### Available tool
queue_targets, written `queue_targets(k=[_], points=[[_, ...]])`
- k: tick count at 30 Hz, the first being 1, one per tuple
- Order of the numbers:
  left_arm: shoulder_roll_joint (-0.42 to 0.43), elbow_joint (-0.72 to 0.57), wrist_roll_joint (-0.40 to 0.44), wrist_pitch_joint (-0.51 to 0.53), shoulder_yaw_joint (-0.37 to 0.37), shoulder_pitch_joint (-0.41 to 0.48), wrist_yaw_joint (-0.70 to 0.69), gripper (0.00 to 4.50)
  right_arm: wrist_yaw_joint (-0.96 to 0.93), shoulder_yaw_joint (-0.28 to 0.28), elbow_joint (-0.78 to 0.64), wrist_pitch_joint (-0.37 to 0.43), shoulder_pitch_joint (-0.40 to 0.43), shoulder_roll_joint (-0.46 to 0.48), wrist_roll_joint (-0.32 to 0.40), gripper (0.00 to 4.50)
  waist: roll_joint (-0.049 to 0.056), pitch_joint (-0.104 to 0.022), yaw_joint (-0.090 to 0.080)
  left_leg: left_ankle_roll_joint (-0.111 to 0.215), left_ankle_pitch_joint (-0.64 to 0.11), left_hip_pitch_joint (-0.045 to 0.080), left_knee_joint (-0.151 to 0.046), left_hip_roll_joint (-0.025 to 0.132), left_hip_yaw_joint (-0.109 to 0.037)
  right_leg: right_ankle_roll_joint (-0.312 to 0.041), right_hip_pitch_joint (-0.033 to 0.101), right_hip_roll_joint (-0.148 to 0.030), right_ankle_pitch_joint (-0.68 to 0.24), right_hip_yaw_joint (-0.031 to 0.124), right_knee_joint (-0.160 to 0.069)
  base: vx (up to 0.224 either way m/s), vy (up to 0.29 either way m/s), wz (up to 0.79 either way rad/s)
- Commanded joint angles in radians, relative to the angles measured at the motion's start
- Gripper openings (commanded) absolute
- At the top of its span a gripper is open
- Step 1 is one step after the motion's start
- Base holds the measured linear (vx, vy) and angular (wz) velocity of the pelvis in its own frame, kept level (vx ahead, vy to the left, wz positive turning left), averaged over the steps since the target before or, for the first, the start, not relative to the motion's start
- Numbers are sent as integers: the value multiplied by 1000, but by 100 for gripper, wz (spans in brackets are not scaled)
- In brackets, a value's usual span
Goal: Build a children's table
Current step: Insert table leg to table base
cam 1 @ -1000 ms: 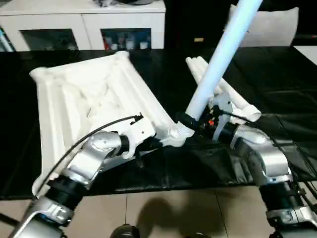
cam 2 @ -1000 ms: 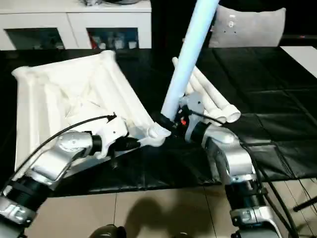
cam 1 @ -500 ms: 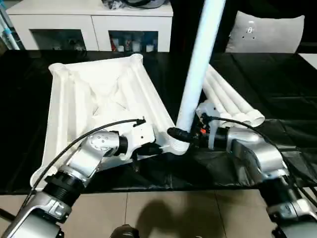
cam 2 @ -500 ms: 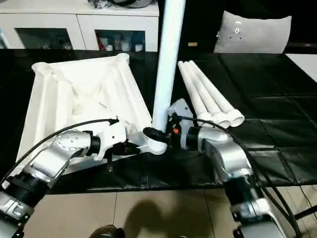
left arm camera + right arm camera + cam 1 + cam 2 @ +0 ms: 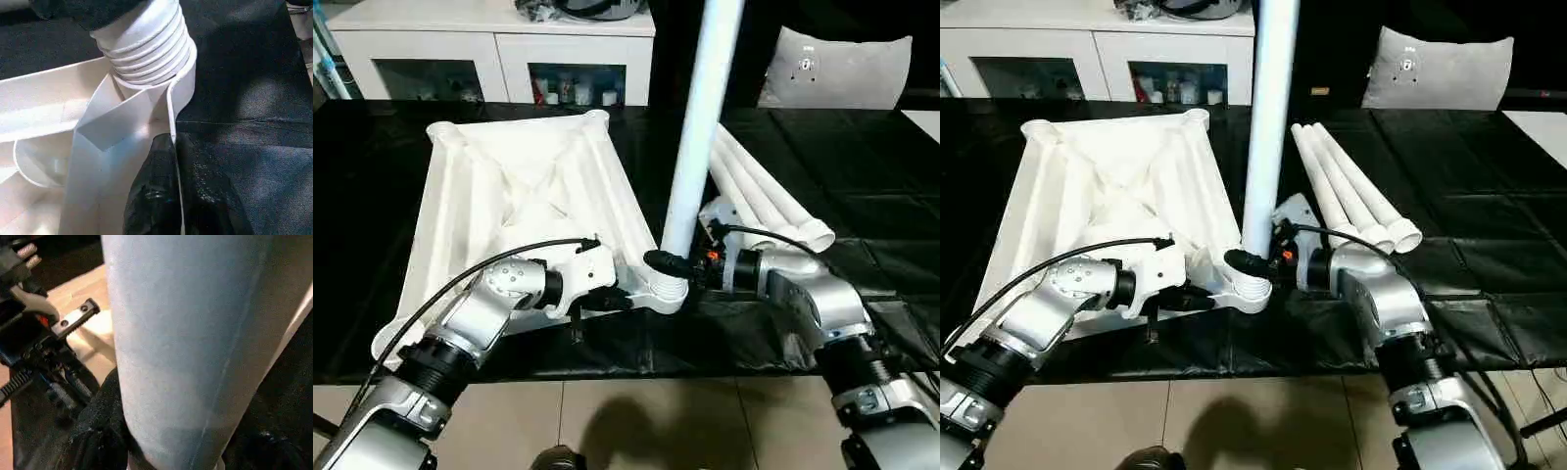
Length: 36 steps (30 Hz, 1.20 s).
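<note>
The white table top point(image 5: 519, 186) lies upside down on the black sheet, ribs facing up. A long white leg point(image 5: 700, 117) stands nearly upright in its near right corner socket point(image 5: 668, 292). The leg's threaded end point(image 5: 146, 49) sits in that socket. My right gripper point(image 5: 668, 262) is shut on the leg just above the socket, black fingers point(image 5: 98, 431) wrapped around the tube point(image 5: 186, 333). My left gripper point(image 5: 607, 299) is shut on the top's thin rim wall point(image 5: 168, 112) right beside the socket, one finger point(image 5: 151, 196) on each side. Three spare legs point(image 5: 764, 201) lie side by side to the right.
The black-sheeted work table point(image 5: 862, 147) extends far to the right. Its front edge runs just below my arms, with tiled floor point(image 5: 636, 421) beyond it. A white cabinet point(image 5: 489, 49) and a grey cushion point(image 5: 832, 64) stand behind the table.
The leg has swung from leaning right to nearly upright in the corner socket, with my right gripper still on it. The left gripper keeps its hold on the rim. The camera view has shifted.
</note>
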Motion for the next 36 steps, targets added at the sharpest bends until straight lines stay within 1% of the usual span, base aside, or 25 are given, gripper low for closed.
queue_targets(k=[1,2,3,4,5,6,7,8,9,10,12,13,16,17,19,20,22,25,28,29,30,33,34,35,36], points=[[-13,5,24,-10,-14,-14,-12,0,-27,-25,57,-6,38,15,11,191,8,-62,-7,-70,-385,45,-83,56,-26,-202,10,-82,-296,33,-89,0,0,0],[-14,8,23,-9,-10,-15,-10,0,-36,-37,67,-16,44,22,16,191,9,-64,-6,-74,-390,46,-85,56,-28,-199,11,-82,-302,32,-88,0,0,0],[-15,11,22,-8,-8,-16,-9,0,-48,-61,81,-29,51,36,33,191,14,-63,-6,-76,-393,44,-86,56,-30,-199,11,-81,-301,32,-87,0,0,0],[-16,12,21,-7,-7,-17,-8,0,-53,-71,87,-35,54,42,39,191,11,-63,-8,-75,-395,45,-86,56,-28,-198,11,-81,-299,32,-88,0,0,0],[-16,14,19,-6,-5,-17,-7,0,-66,-93,98,-46,61,56,56,191,14,-62,-10,-80,-417,45,-88,55,-30,-199,10,-80,-315,31,-90,0,0,0],[-16,14,19,-6,-5,-17,-7,0,-66,-93,98,-46,61,56,56,191,14,-61,-9,-80,-424,47,-88,56,-31,-199,8,-81,-322,32,-90,0,0,0],[-21,19,14,-2,1,-19,-2,0,-82,-135,111,-69,82,82,88,191,24,-62,-7,-83,-430,47,-88,56,-33,-200,8,-83,-327,32,-90,0,0,0],[-24,23,9,2,6,-20,1,0,-97,-162,117,-94,103,102,108,191,22,-62,-8,-86,-459,51,-89,57,-32,-197,4,-84,-340,34,-97,0,0,0],[-27,25,6,4,9,-21,3,0,-100,-175,116,-116,124,115,115,191,24,-62,-7,-87,-461,51,-88,57,-34,-200,4,-86,-338,33,-95,0,0,0],[-30,28,4,7,12,-22,6,0,-101,-179,107,-136,149,127,118,191,32,-62,-6,-86,-457,47,-91,56,-36,-199,7,-84,-332,31,-93,0,0,0],[-33,32,4,7,14,-23,9,0,-100,-179,98,-154,169,135,116,191,26,-62,-8,-80,-453,46,-93,57,-35,-199,8,-81,-322,31,-92,0,0,0],[-35,35,3,8,16,-24,12,0,-98,-179,85,-169,188,143,116,191,33,-61,-6,-77,-452,46,-93,57,-34,-193,5,-82,-329,32,-95,0,0,0],[-39,39,4,8,19,-24,14,0,-100,-178,71,-196,210,150,110,191,32,-60,-7,-76,-464,46,-96,57,-34,-187,6,-83,-355,32,-98,0,0,0],[-46,43,5,9,26,-25,19,0,-108,-170,52,-251,240,150,85,191,34,-58,-7,-78,-478,49,-96,58,-35,-182,1,-85,-371,34,-102,0,0,0],[-48,46,8,7,26,-24,20,0,-110,-151,55,-293,251,135,45,191,33,-58,-7,-78,-477,46,-98,58,-36,-178,4,-84,-376,33,-101,0,0,0],[-49,49,10,4,26,-24,21,0,-105,-127,57,-327,257,117,9,191,38,-55,-7,-79,-479,45,-100,58,-37,-176,1,-84,-379,34,-102,0,0,0],[-49,49,11,4,26,-23,21,0,-104,-118,56,-342,259,111,-5,191,36,-53,-10,-79,-499,49,-100,58,-37,-172,0,-83,-398,34,-106,0,0,0],[-48,46,13,4,23,-20,20,0,-106,-110,56,-354,259,100,-25,191,35,-49,-12,-75,-517,50,-103,58,-38,-166,-3,-84,-425,35,-111,0,0,0],[-41,42,21,4,19,-19,13,0,-98,-76,60,-352,249,76,-58,191,36,-44,-16,-74,-527,51,-110,58,-39,-160,-3,-81,-412,35,-114,0,0,0],[-33,40,28,1,14,-20,3,0,-79,-41,66,-344,237,56,-85,191,36,-39,-17,-75,-537,51,-111,58,-39,-158,-7,-80,-423,35,-116,0,0,0],[-33,40,28,1,14,-20,3,0,-78,-41,66,-344,237,56,-85,191,35,-37,-20,-77,-556,52,-112,57,-41,-152,-6,-81,-446,35,-118,0,0,0],[-21,53,37,-12,8,-31,-13,0,-32,12,76,-316,214,28,-120,191,33,-29,-23,-75,-584,56,-113,56,-43,-134,-13,-83,-505,39,-127,0,0,0],[-19,56,38,-14,7,-33,-15,0,-26,19,78,-310,210,24,-126,191,36,-22,-25,-76,-595,55,-116,56,-44,-130,-15,-84,-521,40,-129,0,0,0],[-13,76,44,-25,7,-48,-21,0,1,50,90,-290,190,10,-150,191,33,-17,-27,-75,-612,58,-117,54,-47,-116,-16,-84,-568,41,-134,0,0,0],[-13,76,44,-25,7,-48,-21,0,1,50,90,-290,190,10,-150,191,32,-17,-27,-74,-616,61,-117,53,-47,-113,-16,-85,-587,41,-138,0,0,0]])
